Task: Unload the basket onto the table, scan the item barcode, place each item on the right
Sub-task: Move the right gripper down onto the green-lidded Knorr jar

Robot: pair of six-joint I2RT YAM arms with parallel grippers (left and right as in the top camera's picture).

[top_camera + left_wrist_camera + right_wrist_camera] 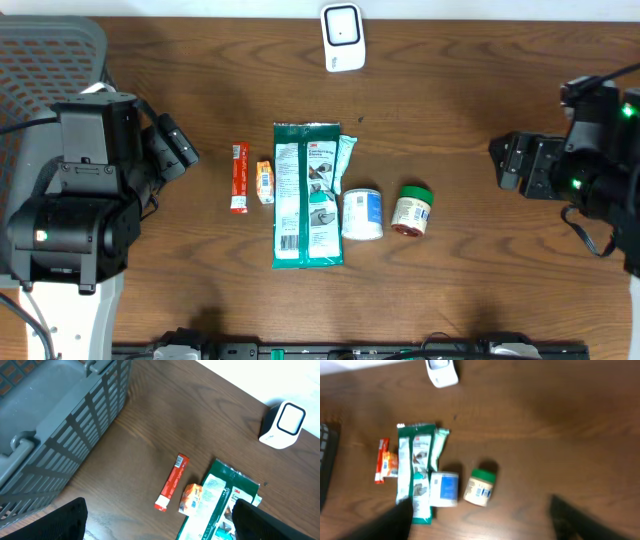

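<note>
Overhead, scanner: a white scanner (343, 37) stands at the far edge of the counter (480, 90), well apart from the goods.
Overhead, goods: they lie in a row mid-counter. From the left arm's side there are a red stick packet (239, 178), a small orange packet (265, 182) against a long green wipes pack (307, 195), a pale green sachet (345, 160) at that pack's far corner, a white tub (362, 214) on its side, and a green-lidded jar (411, 209) (none of them is held).
Overhead, basket: a grey basket (50, 45) sits at the far left corner.
Left wrist, end effector: the left end effector (160, 527) is spread wide, with dark fingertips at the two bottom corners and counter and part of the green wipes pack between them. The red stick packet and orange packet lie just ahead.
Left wrist, surroundings: the basket is at upper left and the scanner at upper right.
Right wrist, end effector: the right end effector (485, 520) has its fingers parted and grips nothing (the picture is blurred). The row of goods lies ahead, apart from it.
</note>
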